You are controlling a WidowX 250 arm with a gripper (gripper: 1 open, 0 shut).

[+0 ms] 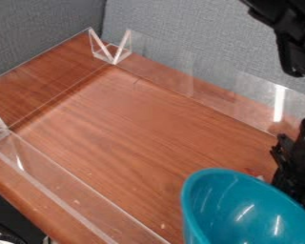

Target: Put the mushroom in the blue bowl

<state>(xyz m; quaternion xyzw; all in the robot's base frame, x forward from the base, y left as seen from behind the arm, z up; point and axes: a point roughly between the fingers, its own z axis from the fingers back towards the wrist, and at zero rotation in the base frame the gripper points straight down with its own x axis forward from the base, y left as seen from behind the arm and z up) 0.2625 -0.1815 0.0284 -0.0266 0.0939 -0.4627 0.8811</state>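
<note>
The blue bowl [239, 213], large, glossy and teal, fills the bottom right corner, cut off by the frame. My black gripper [294, 179] reaches down at the right edge, just behind the bowl's far rim. Its fingertips are dark and partly hidden by the rim, and they look drawn together. The mushroom is mostly hidden from this view. I cannot tell whether anything sits between the fingers.
The reddish wooden table [130, 124] is fenced by low clear acrylic walls: one along the front left [60, 186] and one along the back [181, 67]. A grey panel stands behind. The black arm [289, 33] hangs over the upper right.
</note>
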